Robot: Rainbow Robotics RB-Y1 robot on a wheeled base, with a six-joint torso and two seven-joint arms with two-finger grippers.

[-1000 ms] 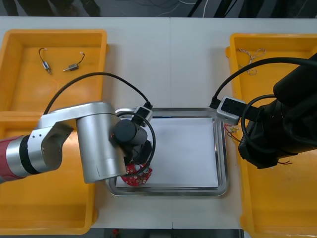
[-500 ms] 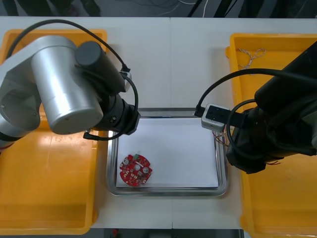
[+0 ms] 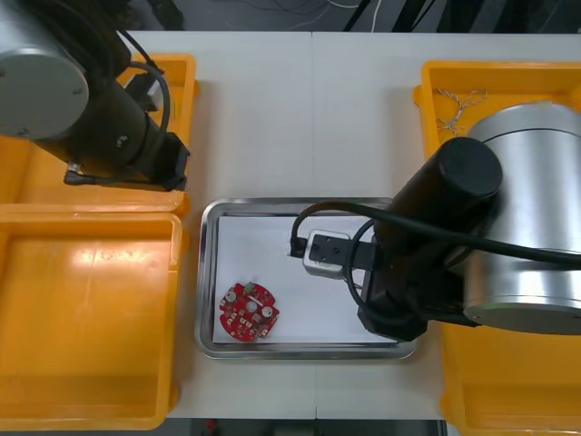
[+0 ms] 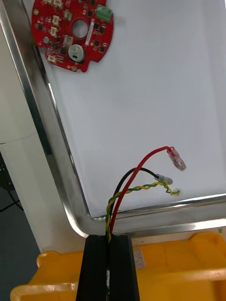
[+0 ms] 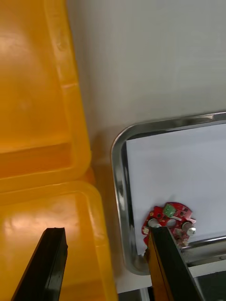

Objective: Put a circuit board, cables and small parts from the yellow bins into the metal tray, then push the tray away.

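1. The left yellow bins (image 3: 91,300) lie under the left gripper (image 5: 106,231). Its fingers are spread wide with nothing between them, and the wall where the two bins meet sits just ahead of them. This arm has just moved up and away from the tray.
2. The tray (image 3: 207,272) begins just past that gripper's finger on the tray side. The red board (image 3: 248,312) lies inside on the white lining, near the corner closest to the left bins.
3. The right gripper (image 4: 109,241) has its fingers pinched on a bundle of wires (image 4: 141,187): red, black and twisted yellow-green. Their free ends reach out ahead of the fingertips, over the lining and just inside the rim. The board is well ahead, at the tray's other end.
4. The step in hand, I judge, is laying the wires down. It would go best by carrying them farther in from the rim. Then lower until the ends rest on the lining and let go, so nothing drapes over the edge or lands on the board.
5. The right yellow bins (image 3: 434,109) lie behind those fingers.
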